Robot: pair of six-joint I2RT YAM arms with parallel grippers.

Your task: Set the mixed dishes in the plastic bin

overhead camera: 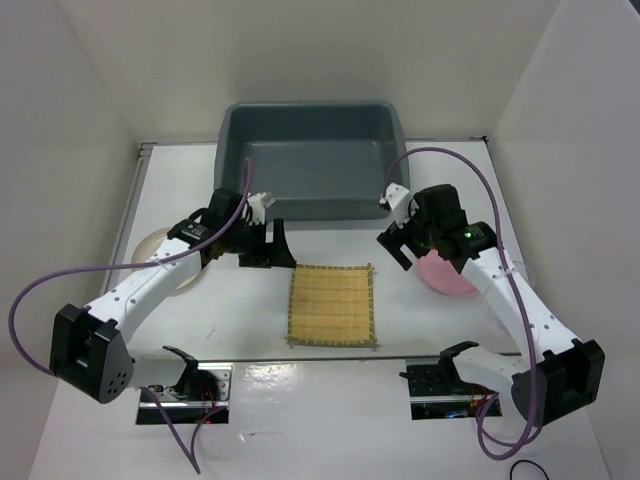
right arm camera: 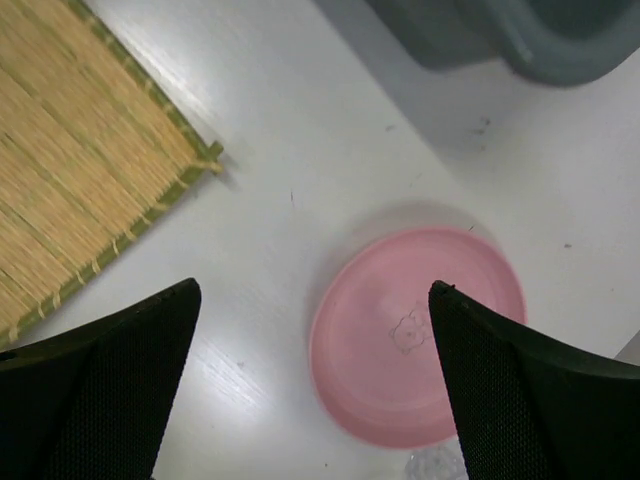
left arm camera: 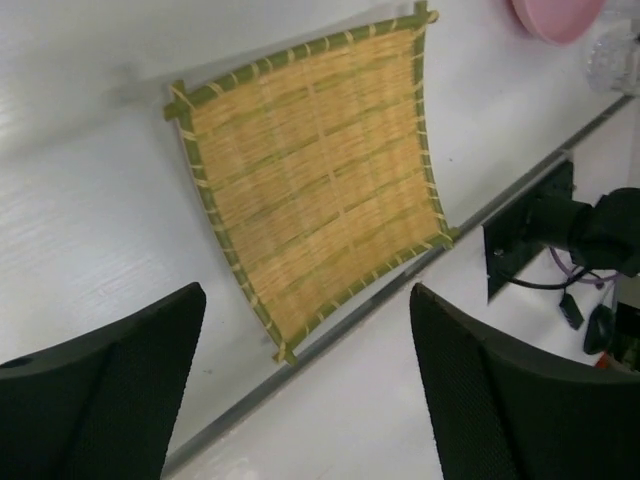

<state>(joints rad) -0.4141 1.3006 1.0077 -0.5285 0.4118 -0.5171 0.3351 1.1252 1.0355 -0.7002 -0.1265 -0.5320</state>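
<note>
The bin (overhead camera: 310, 160) is sitting at the top centre of the overhead view, at the far side of the white bench (overhead camera: 200, 330). The mat (overhead camera: 332, 305) is lying flat on the bench at the centre of that view, below the bin and apart from it, between the left arm (overhead camera: 150, 285) and the right arm (overhead camera: 510, 300). The plate (overhead camera: 447, 277) is lying right of the mat, partly hidden under the right arm. The dish (overhead camera: 148, 248) is lying at the left edge of the bench, partly covered by the left arm. All three are lying outside the bin.

The left pincer (overhead camera: 268, 250) is hanging just below the bin's near rim, left of centre, its fingers standing wide apart and gripping nothing. In its wrist view the mat is filling the upper middle of the frame, the two dark fingers are framing the mat's lower corner, and the plate is peeking in at the upper right.

The right pincer (overhead camera: 394, 248) is hanging near the bin's lower right corner, up and left of the plate, its fingers also spread wide with nothing between them. In its wrist view the plate is showing at the lower middle between the fingers, the mat's corner is occupying the upper left, and the bin's corner is cutting across the upper right. A cup (right arm camera: 432, 466), clear and blurred, is showing just beside the plate at the bottom edge.
</note>
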